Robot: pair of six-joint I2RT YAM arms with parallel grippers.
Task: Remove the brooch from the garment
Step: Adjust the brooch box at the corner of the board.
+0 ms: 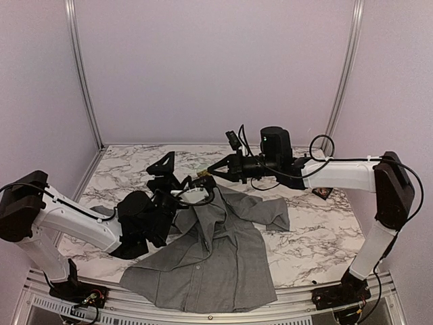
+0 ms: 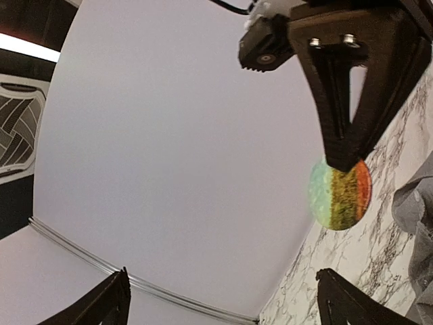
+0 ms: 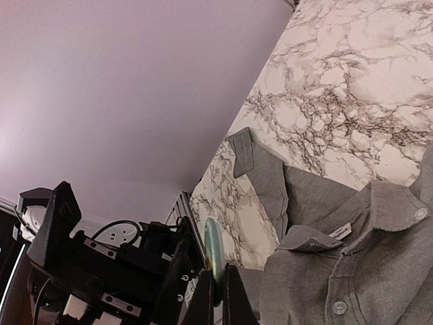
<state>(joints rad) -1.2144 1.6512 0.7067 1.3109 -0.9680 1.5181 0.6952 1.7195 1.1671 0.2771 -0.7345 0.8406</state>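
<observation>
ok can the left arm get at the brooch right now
Probably yes. The left gripper is open and faces the brooch, with nothing between them. The right gripper is shut on one edge of the brooch, though, so only the rest of the disc is free to grab.

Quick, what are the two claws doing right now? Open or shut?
Left gripper: open, holding nothing.
Right gripper: shut on the brooch.
</observation>
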